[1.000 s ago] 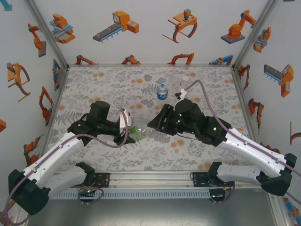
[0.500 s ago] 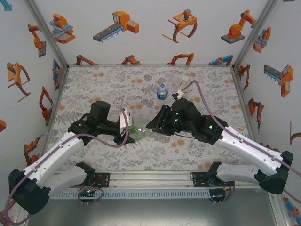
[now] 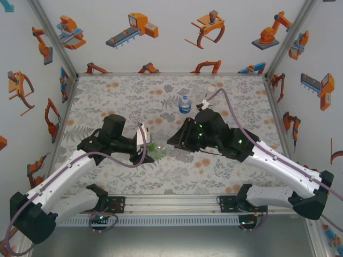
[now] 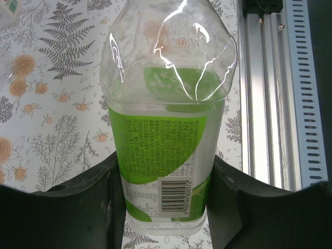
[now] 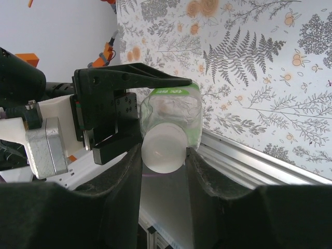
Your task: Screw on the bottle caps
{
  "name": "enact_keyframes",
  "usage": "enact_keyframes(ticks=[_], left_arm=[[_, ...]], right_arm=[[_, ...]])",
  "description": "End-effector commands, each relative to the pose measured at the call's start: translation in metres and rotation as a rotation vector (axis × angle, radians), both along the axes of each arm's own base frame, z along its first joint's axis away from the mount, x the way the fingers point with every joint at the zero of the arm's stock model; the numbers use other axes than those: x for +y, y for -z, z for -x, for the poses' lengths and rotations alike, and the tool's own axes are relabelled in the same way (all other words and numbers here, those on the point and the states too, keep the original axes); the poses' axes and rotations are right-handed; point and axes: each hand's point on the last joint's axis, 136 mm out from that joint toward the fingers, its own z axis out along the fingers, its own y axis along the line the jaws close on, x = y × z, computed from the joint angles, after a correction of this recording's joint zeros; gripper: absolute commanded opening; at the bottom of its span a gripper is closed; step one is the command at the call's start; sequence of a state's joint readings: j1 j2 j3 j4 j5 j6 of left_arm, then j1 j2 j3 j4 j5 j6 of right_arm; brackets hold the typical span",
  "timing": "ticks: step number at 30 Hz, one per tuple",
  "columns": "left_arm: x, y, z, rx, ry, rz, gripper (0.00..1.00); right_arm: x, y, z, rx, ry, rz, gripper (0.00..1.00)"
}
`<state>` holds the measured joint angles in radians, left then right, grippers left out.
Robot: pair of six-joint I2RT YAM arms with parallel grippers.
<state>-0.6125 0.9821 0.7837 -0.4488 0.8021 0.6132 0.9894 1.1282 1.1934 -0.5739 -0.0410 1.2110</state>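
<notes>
Threading a cap onto the green-labelled bottle (image 5: 174, 104) looks like the step in hand. At the centre of the right wrist view the white cap (image 5: 163, 148) sits against the bottle's mouth, with the right gripper (image 5: 163, 168) closed on it, one dark finger pressing each side.

The left gripper (image 4: 166, 192) is clamped around the bottle's labelled body near its base, low in the left wrist view. It holds the bottle on its side above the floral tabletop (image 4: 46, 129). In the top view the bottle shows as a green patch just left of centre, between the two wrists.

The next move probably calls for the right wrist to turn the cap about the bottle's axis while the left grip stays firm. Whether the threads have caught cannot be told.

The bottle is clear, thin plastic with a bright green label and a barcode. Its shoulder looks dented and creased, so it seems likely to give under a hard squeeze.

A blue-labelled bottle (image 3: 184, 104) stands upright above centre in the top view, with a white-capped clear bottle to its upper right.
</notes>
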Motion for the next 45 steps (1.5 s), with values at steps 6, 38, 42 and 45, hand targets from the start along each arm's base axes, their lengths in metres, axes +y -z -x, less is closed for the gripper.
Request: enact_keyframes(ticks=[6, 38, 42, 45], left_arm=[[-0.003, -0.015, 0.000, -0.024, 0.020, 0.035, 0.00], [-0.003, -0.020, 0.007, -0.033, 0.046, 0.056, 0.00], [-0.003, -0.020, 0.007, -0.031, 0.046, 0.057, 0.00], [-0.003, -0.020, 0.006, -0.022, 0.041, 0.054, 0.00]], right_arm=[[0.001, -0.013, 0.000, -0.072, -0.066, 0.042, 0.15], [0.027, -0.025, 0.073, -1.266, -1.169, 0.230, 0.00], [0.028, -0.018, 0.074, -1.250, -1.192, 0.231, 0.00], [0.030, -0.011, 0.070, -1.199, -1.175, 0.237, 0.00]])
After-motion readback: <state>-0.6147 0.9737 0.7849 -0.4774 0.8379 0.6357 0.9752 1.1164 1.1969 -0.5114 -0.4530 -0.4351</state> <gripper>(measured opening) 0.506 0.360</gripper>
